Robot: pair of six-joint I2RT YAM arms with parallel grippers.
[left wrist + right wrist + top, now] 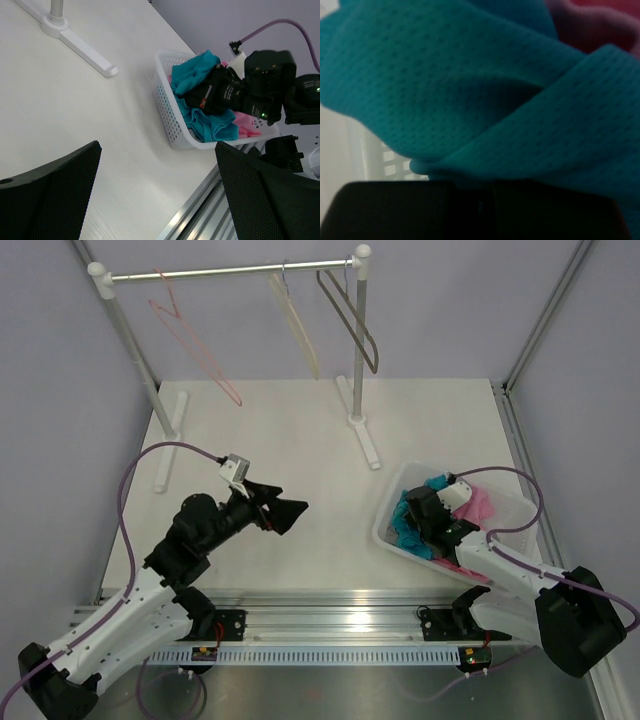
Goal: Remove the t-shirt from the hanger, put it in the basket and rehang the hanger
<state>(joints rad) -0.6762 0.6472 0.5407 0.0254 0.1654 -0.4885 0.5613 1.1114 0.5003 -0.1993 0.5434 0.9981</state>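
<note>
Teal t-shirt (480,90) cloth lies bundled in a white basket (392,508), well apart from the bare pink hanger (196,348), with the right hand (428,512) buried in it, grip impossible to tell, and the left hand (283,506) released above the table (300,440); the right hand would best let go fully and lift straight up, snagging nothing.

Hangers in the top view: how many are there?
3, all on the rail: a pink hanger at the left, a cream hanger in the middle and a grey hanger at the right. All hang bare; none looks hidden.
</note>
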